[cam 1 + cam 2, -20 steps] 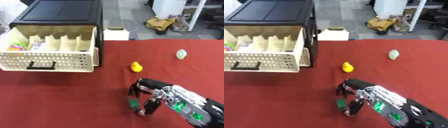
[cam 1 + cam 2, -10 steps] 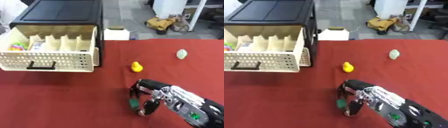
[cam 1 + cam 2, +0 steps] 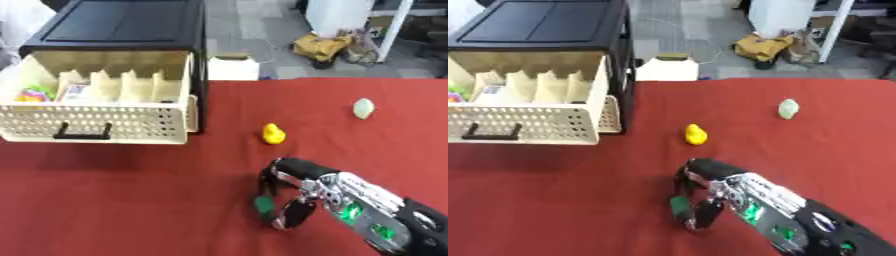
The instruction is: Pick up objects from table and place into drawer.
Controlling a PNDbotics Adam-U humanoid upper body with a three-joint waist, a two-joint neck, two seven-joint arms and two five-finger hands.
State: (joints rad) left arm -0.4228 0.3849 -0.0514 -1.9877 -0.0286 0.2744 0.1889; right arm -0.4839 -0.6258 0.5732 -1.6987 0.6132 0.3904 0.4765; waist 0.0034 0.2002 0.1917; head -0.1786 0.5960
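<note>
My right hand comes in from the lower right over the red table, its fingers and thumb curled round a small green object at table level. A yellow rubber duck stands on the cloth a little beyond the hand. A pale green egg-shaped object lies at the far right. The cream drawer is pulled out of the black cabinet at the left, with dividers and a few colourful items in its left compartments. My left hand shows in no view.
A white box sits just behind the table's far edge beside the cabinet. Beyond it are grey floor, a yellow-brown bag and white furniture legs.
My right hand has stayed in nearly the same place round the green object. Nothing else has moved.
</note>
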